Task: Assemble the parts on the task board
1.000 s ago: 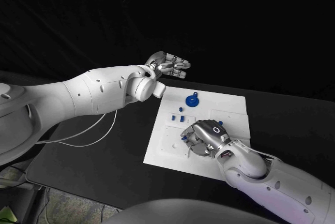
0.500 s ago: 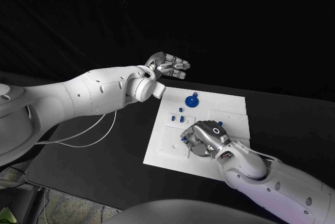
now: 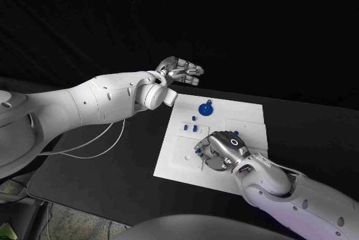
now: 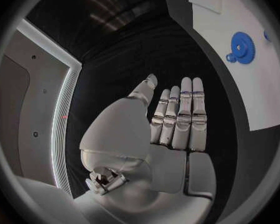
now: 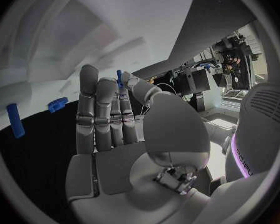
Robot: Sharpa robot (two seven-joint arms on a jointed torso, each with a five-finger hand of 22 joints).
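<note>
The white task board [image 3: 247, 115] lies in the middle of the black table. A blue gear [image 3: 206, 109] [image 4: 242, 46] sits near its far edge, and small blue pegs [image 3: 190, 127] [image 5: 15, 119] stand left of centre. My right hand [image 3: 223, 149] [image 5: 115, 129] hovers low over the board's middle, back upward. Its thumb and a finger pinch a thin blue peg [image 5: 119, 76], whose tip shows by the fingertips [image 3: 198, 152]. My left hand [image 3: 180, 69] [image 4: 168, 129] is raised beyond the board's far left corner, fingers straight, holding nothing.
Another small blue part [image 3: 235, 131] lies just beyond my right hand, and a short blue piece [image 5: 57, 103] lies on the board near the pegs. A white cable [image 3: 97, 141] loops on the table under my left arm. Bare black table [image 3: 314, 131] surrounds the board.
My right hand has barely moved, and the blue peg's tip now shows at its fingertips. My left hand has stayed in place.
</note>
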